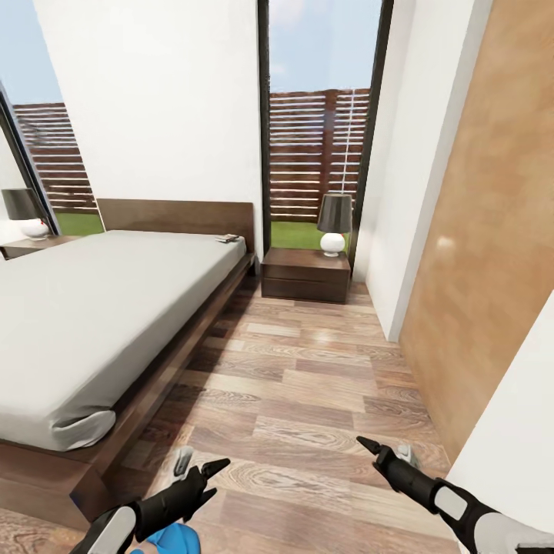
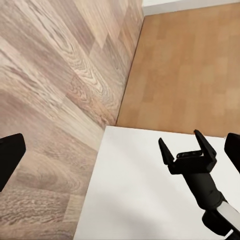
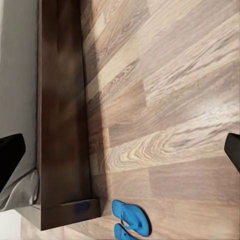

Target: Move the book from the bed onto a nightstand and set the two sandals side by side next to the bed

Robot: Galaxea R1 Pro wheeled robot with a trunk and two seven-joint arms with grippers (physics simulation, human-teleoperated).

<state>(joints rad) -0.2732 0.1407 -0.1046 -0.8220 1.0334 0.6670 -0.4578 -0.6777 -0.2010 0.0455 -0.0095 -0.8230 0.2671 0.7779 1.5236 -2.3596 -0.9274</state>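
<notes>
Nothing is judged done: the book (image 1: 227, 238) is seen at the bed's (image 1: 92, 308) head corner, the sandals (image 3: 131, 220) by its foot corner, both pincers (image 1: 198, 469) (image 1: 385, 452) spread apart, empty

Evenly bright throughout, lit by daylight through the tall window (image 1: 319, 115) behind the nightstand (image 1: 305, 275). Soft glossy sheen on the floor (image 1: 308, 400) just in front of that stand, plus a pale glare spot on the wooden door (image 1: 492, 254). Faint shadow along the bed (image 1: 100, 308) frame and beneath its edge, deeper in the right wrist view. Strong wide-angle stretch at the head view's edges, walls leaning outward. Slightly soft, smeared plank grain in both wrist views; dark, blurred finger tips at their borders.
</notes>
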